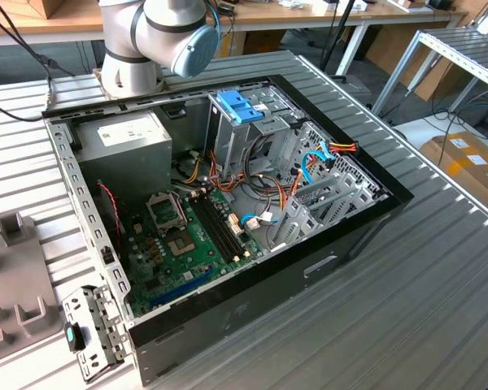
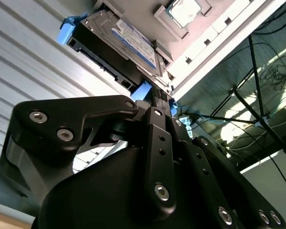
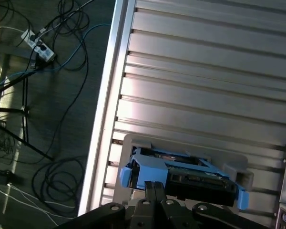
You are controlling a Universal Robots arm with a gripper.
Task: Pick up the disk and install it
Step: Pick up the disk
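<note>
The disk (image 3: 181,167) stands on its edge in a grey holder (image 3: 133,142) on the slatted metal table, close to the table's edge. It is a silver-grey drive with blue plastic side rails and a blue and white label (image 2: 133,40). My black gripper (image 3: 153,187) hangs above the disk. In both wrist views its black fingers are shut, clear of the disk. In the exterior view the open computer case (image 1: 342,236) stands on the table, with my arm's base (image 1: 146,41) behind it.
Inside the case are a drive cage with a blue latch (image 1: 240,106), a grey box with a white sticker (image 1: 122,138), the motherboard (image 1: 187,244) and loose cables (image 1: 325,154). Grey fixtures (image 1: 16,276) stand at the exterior view's left. Beyond the table edge, cables (image 3: 43,52) lie on the floor.
</note>
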